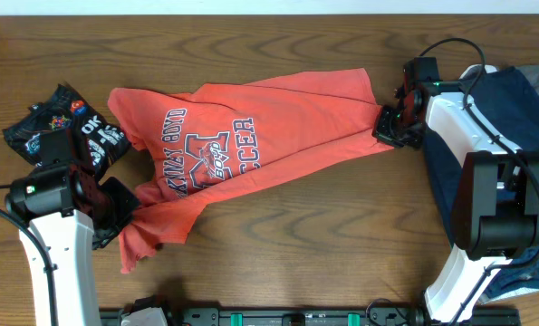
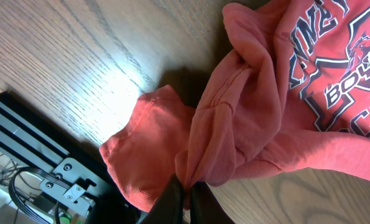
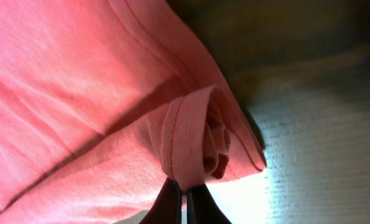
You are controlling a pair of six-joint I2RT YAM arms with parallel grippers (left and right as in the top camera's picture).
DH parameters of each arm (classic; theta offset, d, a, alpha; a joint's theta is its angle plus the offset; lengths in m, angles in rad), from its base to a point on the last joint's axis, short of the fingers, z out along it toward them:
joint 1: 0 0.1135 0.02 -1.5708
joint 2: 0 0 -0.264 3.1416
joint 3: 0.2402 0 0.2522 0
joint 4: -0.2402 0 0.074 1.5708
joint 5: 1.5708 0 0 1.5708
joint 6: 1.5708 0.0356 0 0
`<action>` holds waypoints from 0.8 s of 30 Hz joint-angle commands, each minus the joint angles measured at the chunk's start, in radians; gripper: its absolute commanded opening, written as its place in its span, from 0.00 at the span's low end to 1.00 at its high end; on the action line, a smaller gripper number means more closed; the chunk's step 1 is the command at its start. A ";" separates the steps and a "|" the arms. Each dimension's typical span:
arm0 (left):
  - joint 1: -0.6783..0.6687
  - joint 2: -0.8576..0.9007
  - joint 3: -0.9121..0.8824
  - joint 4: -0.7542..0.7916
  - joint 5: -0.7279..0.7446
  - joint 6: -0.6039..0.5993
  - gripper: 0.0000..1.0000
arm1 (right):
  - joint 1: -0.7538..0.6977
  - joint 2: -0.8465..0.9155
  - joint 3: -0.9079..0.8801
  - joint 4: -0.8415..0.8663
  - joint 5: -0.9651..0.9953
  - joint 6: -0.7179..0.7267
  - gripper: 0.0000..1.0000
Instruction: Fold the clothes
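Item: coral-red T-shirt (image 1: 251, 145), white-and-navy chest lettering turned upward. It is laid crumpled across the middle of the wooden table (image 1: 323, 244) and is drawn slantwise from the table's near-left part to its far-right part.

Left gripper (image 1: 129, 215): placed at the table's near-left part. Its jaws are pressed together on a gathered bunch of the shirt's fabric, and a loose flap is left hanging beside them.

Right gripper (image 1: 384, 127): placed at the table's far-right part. Its jaws are pinched closed on a rolled hem of the shirt.

Black printed tee (image 1: 56, 131): heaped at the table's left end.

Navy garment (image 1: 523, 118): spread at the table's right end, partly covered by the right arm.
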 commanded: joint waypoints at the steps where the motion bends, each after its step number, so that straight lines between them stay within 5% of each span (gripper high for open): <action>1: 0.008 0.005 -0.013 0.001 -0.023 0.013 0.06 | -0.006 -0.033 0.041 -0.053 -0.016 -0.021 0.01; 10: 0.008 0.005 -0.013 0.019 -0.023 0.014 0.06 | -0.082 -0.165 0.343 -0.430 -0.015 -0.185 0.01; 20: 0.008 0.005 0.154 -0.011 -0.017 0.066 0.06 | -0.117 -0.363 0.400 -0.534 -0.015 -0.248 0.01; 24: 0.008 0.005 0.288 -0.019 0.089 0.130 0.06 | -0.124 -0.441 0.401 -0.565 -0.015 -0.277 0.01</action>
